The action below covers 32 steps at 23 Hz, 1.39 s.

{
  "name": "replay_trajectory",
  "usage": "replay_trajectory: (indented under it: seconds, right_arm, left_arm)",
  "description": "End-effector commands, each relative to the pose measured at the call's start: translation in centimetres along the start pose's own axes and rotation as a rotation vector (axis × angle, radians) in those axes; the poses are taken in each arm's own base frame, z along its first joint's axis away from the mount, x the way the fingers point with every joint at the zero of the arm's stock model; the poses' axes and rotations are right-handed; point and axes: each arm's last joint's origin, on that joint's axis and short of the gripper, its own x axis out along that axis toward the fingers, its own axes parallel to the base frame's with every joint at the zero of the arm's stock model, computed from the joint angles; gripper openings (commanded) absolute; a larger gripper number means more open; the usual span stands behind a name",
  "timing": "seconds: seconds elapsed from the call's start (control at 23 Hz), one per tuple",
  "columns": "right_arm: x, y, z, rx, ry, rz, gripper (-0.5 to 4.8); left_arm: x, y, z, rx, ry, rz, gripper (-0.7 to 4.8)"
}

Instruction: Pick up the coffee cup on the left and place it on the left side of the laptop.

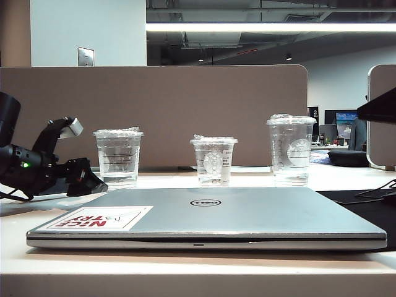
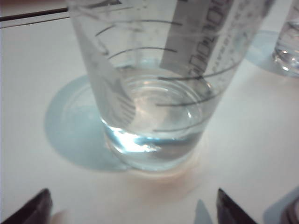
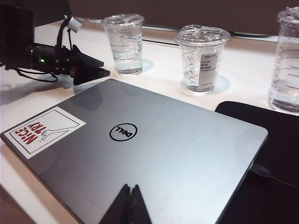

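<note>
Clear glossy plastic coffee cup [image 2: 154, 93]; matt metallic laptop [image 1: 235, 213].

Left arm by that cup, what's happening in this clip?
The left gripper is open and aimed at the coffee cup, the leftmost of three clear cups behind the closed laptop. In its wrist view the fingertips are short of the cup, so nothing is held. The right gripper hovers shut over the laptop's lid.

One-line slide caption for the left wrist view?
Open left gripper faces the coffee cup, not yet gripping.
</note>
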Motion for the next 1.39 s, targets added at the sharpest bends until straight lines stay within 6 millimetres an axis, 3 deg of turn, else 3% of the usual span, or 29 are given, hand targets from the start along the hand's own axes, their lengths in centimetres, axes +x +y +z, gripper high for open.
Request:
replay_trajectory:
  seconds: [0.04, 0.26, 0.56, 1.04, 1.39]
  right_arm:
    - [0.0, 0.0, 0.0, -0.001, -0.012, 0.001, -0.04]
    - [0.0, 0.0, 0.0, -0.001, -0.012, 0.001, -0.04]
    - [0.0, 0.0, 0.0, -0.001, -0.012, 0.001, -0.04]
    - [0.0, 0.0, 0.0, -0.001, -0.01, 0.001, -0.04]
    - [0.0, 0.0, 0.0, -0.001, -0.006, 0.001, -0.04]
  left_arm:
    - [1.0, 0.6, 0.1, 0.03, -0.021, 0.003, 4.79]
    - [2.8, 0.8, -0.5, 0.03, -0.023, -0.064, 4.79]
    - [3.7, 0.6, -1.2, 0.089, -0.049, -0.088, 4.79]
    - [6.5, 1.4, 0.1, 0.073, -0.09, -0.127, 4.79]
    - [7.1, 0.9, 0.0, 0.077, -0.088, -0.143, 4.79]
